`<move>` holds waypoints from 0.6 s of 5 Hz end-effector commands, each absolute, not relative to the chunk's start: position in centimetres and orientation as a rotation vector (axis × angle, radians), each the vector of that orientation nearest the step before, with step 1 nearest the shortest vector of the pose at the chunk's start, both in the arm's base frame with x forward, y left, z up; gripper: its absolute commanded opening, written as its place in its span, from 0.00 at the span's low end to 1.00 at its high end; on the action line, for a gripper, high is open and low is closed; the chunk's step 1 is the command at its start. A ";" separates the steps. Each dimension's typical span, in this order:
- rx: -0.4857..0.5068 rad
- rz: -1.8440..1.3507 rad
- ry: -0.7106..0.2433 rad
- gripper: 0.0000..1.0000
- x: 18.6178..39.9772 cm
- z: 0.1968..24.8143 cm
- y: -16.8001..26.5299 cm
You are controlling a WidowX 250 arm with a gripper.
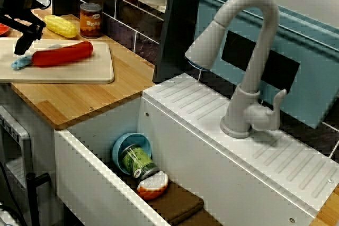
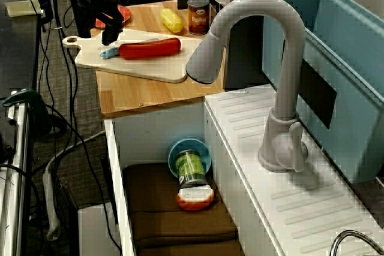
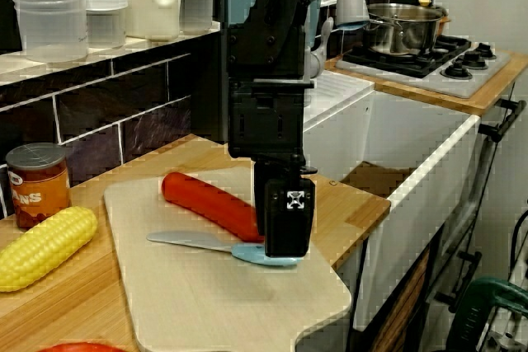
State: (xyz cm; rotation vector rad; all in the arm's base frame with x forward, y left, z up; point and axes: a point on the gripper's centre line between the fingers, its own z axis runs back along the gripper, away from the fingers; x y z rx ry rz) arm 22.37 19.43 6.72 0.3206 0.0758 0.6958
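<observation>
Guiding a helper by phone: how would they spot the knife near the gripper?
Look at the wooden counter beside the sink, to the pale cutting board. Beside the red sausage lies the knife, under the gripper; it alone has a light blue handle.

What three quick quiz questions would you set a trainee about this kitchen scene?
1. True or false: the corn lies on the cutting board.
2. Which thing are the fingers nearest to? A the can, B the knife's blue handle, C the faucet.
3. Fill in the gap: in the sink, the green jar lies on its side against the blue ____.
Key: 1 false; 2 B; 3 bowl.
</observation>
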 end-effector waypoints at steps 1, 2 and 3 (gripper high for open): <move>0.232 0.615 0.093 1.00 22.3 8.1 20.3; 0.160 0.561 0.136 1.00 22.6 8.0 20.7; 0.133 0.549 0.143 1.00 22.8 7.9 21.0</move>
